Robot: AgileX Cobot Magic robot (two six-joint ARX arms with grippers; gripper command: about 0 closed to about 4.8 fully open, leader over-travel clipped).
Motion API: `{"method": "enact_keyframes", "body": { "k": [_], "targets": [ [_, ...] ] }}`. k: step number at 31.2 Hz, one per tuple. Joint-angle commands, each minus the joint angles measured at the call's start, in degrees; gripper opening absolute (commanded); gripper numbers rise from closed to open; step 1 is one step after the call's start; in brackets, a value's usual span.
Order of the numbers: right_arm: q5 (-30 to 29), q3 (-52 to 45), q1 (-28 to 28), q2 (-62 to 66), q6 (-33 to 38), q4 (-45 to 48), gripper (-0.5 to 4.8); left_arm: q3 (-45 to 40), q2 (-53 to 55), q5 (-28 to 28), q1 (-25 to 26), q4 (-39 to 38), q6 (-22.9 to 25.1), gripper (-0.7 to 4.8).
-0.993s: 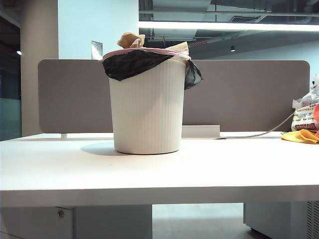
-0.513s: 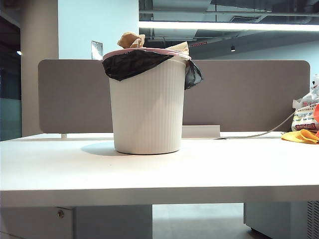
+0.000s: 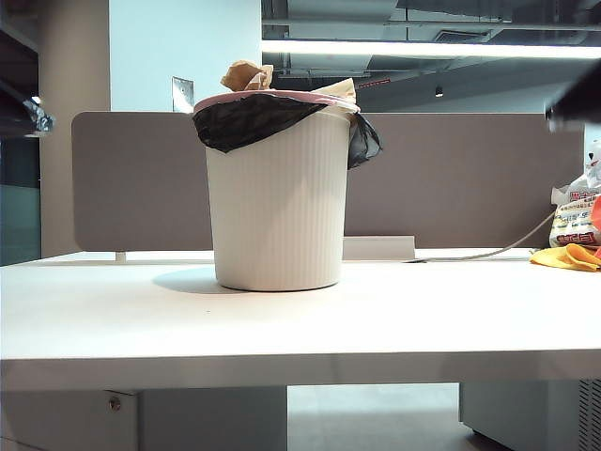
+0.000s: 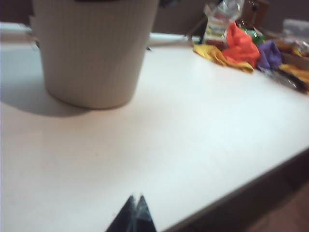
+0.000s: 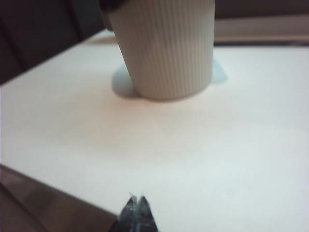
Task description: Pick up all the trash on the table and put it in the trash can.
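1. I am seeing the white ribbed trash can [image 3: 278, 193] standing on the white table [image 3: 300, 324].
2. Crumpled brown paper trash [image 3: 246, 76] is poking above its pink rim.
3. My left gripper [image 4: 134, 215] is hanging clenched and empty over the table's near edge.
4. My right gripper [image 5: 138, 212] is doing likewise, facing the can.

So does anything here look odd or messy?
Slightly: wads of wrinkly light brown paper poke above the pink rim of the tall white ribbed bin, and its black bag liner hangs unevenly. Nothing spilled.
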Motion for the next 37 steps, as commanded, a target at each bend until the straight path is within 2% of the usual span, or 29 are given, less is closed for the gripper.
{"method": "enact_keyframes", "body": {
  "k": [1, 9, 17, 23, 26, 37],
  "targets": [
    [1.09, -2.27, 0.00, -0.13, -0.24, 1.53, -0.08, -1.73, 0.04, -1.42, 0.00, 3.39, -0.11, -0.06],
    [2.97, -7.21, 0.00, -0.13, -0.20, 1.62, -0.08, -7.08, 0.04, -1.36, 0.00, 5.86, 0.28, -0.06],
    [3.50, -9.94, 0.00, -0.13, -0.17, 1.57, -0.08, -7.02, 0.04, -1.29, 0.00, 3.98, -0.66, -0.05],
    [3.28, -10.16, 0.00, -0.15, 0.28, -2.99, -0.03, -7.04, 0.04, -1.36, 0.00, 2.89, -0.76, -0.05],
    [3.45, -10.16, -0.02, -0.15, -0.02, -2.93, 0.18, -7.04, 0.04, -1.38, 0.00, 2.91, -0.76, -0.05],
    [3.32, -10.16, -0.02, -0.22, -0.02, -2.95, 0.18, -7.02, -1.62, -1.38, 0.07, 2.71, -0.76, -0.06]
  ]
}}
